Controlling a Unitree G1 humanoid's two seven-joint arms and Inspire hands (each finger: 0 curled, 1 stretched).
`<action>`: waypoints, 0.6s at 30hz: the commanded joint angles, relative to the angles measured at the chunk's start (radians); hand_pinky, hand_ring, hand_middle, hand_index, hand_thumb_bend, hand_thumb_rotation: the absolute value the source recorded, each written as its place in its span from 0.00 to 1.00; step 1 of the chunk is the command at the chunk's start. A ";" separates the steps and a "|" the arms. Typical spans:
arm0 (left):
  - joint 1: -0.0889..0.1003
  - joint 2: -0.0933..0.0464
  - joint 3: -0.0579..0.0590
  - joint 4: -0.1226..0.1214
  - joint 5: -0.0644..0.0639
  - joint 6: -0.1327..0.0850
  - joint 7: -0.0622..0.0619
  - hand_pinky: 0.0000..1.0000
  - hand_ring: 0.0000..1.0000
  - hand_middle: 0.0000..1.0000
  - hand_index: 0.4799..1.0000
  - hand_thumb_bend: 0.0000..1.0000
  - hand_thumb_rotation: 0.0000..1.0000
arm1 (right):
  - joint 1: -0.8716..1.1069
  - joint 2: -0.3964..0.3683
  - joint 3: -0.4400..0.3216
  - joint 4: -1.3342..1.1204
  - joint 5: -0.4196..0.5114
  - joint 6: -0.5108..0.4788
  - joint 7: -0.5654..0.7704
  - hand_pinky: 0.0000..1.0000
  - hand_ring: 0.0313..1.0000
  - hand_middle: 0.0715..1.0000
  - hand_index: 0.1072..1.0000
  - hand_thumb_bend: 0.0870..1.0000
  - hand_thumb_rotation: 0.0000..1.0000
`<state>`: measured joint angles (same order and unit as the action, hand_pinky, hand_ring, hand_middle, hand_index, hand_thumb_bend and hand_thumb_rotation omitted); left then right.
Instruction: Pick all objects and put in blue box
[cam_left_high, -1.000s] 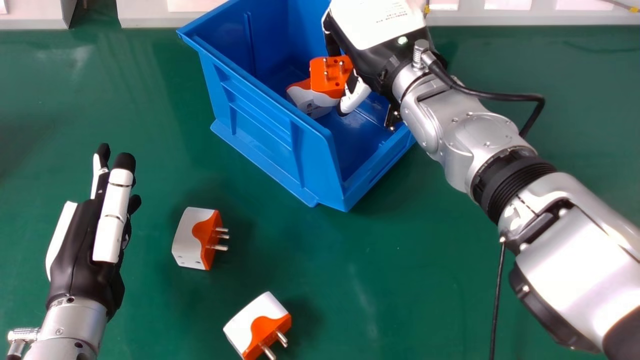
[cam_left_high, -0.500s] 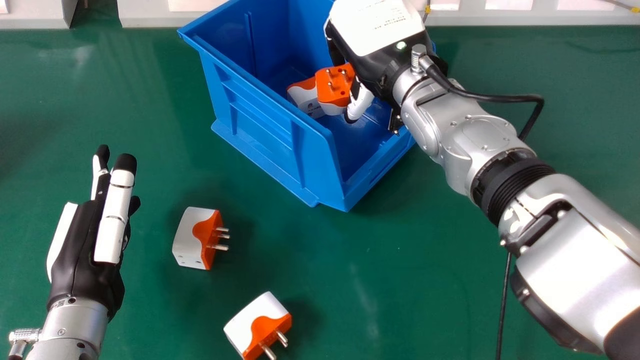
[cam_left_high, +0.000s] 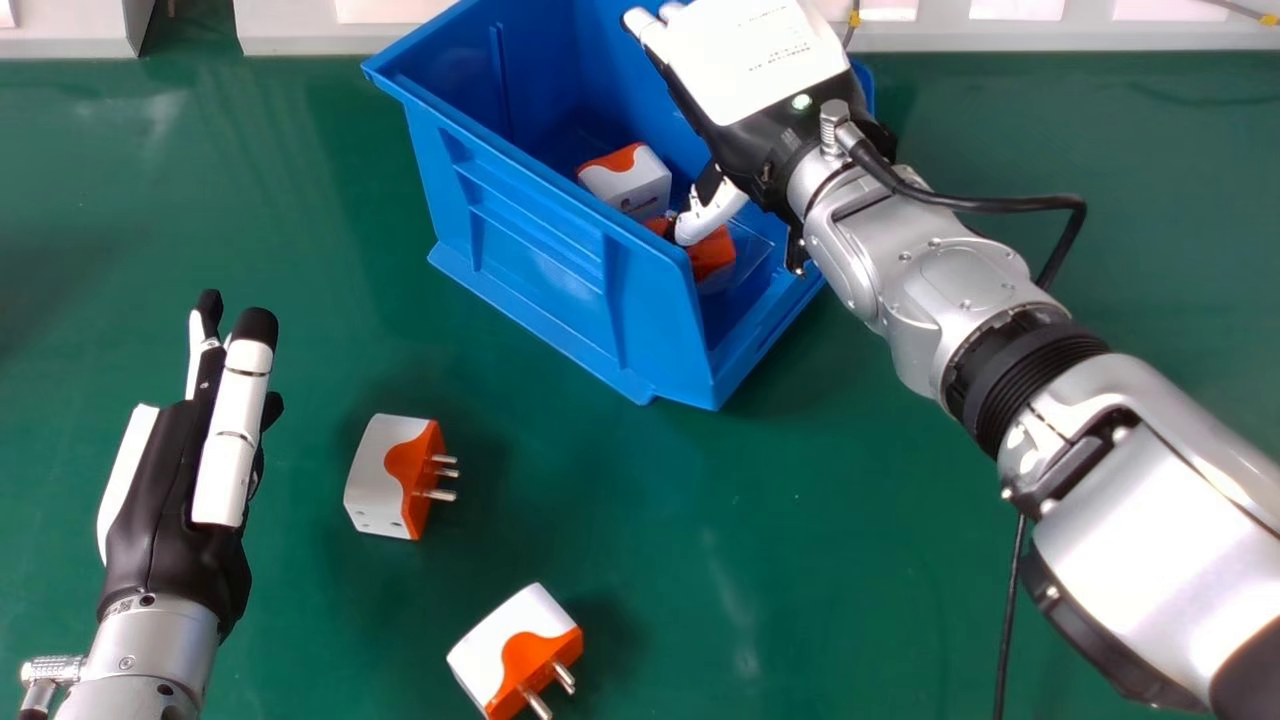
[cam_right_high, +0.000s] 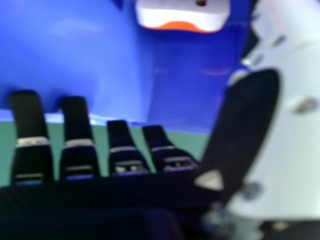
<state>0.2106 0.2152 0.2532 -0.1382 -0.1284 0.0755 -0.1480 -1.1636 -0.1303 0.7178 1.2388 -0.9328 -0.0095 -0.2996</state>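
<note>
My right hand (cam_left_high: 765, 75) is over the blue box (cam_left_high: 540, 250), its fingers straight and its thumb pointing down inside. One white and orange adapter (cam_left_high: 635, 182) lies in the box; a second orange adapter (cam_left_high: 712, 252) is on the box floor, partly behind the thumb. In the right hand view the open hand (cam_right_high: 75, 150) holds nothing, and a white adapter (cam_right_high: 185, 14) lies in the box. Two more adapters, one (cam_left_high: 390, 475) beside my left hand (cam_left_high: 180, 500) and one (cam_left_high: 518, 650) nearer the front, lie on the green table. The left hand's fingers are straight.
Grey-white panels (cam_left_high: 560, 35) run along the table's far edge behind the box. A black cable (cam_left_high: 1008, 620) hangs beside the right forearm, and another loops from its wrist. Green table surface (cam_left_high: 800, 520) lies between the near adapters and the right arm.
The right hand's fingers have opened, and the adapter it held has dropped onto the box floor toward the near end. The box has shifted slightly to the right. The left hand has barely moved.
</note>
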 joint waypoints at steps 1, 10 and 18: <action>-0.010 0.000 -0.001 -0.017 -0.002 -0.011 0.002 0.97 1.00 1.00 1.00 0.57 1.00 | -0.010 -0.025 -0.007 -0.024 0.006 0.007 -0.028 0.92 0.99 0.99 0.99 0.65 0.46; -0.015 -0.001 -0.009 -0.006 0.010 -0.018 0.006 0.97 1.00 1.00 1.00 0.57 1.00 | 0.012 -0.048 -0.017 -0.053 0.014 -0.004 -0.056 0.93 1.00 1.00 1.00 0.65 0.46; -0.040 0.000 -0.007 0.030 0.005 -0.025 0.005 0.96 1.00 1.00 1.00 0.57 1.00 | 0.064 -0.085 -0.057 -0.163 0.040 -0.004 -0.102 0.92 1.00 1.00 0.99 0.54 0.41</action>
<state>0.1839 0.2141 0.2451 -0.1115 -0.1266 0.0742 -0.1470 -1.0926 -0.1895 0.6883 1.1190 -0.9078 -0.0209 -0.3655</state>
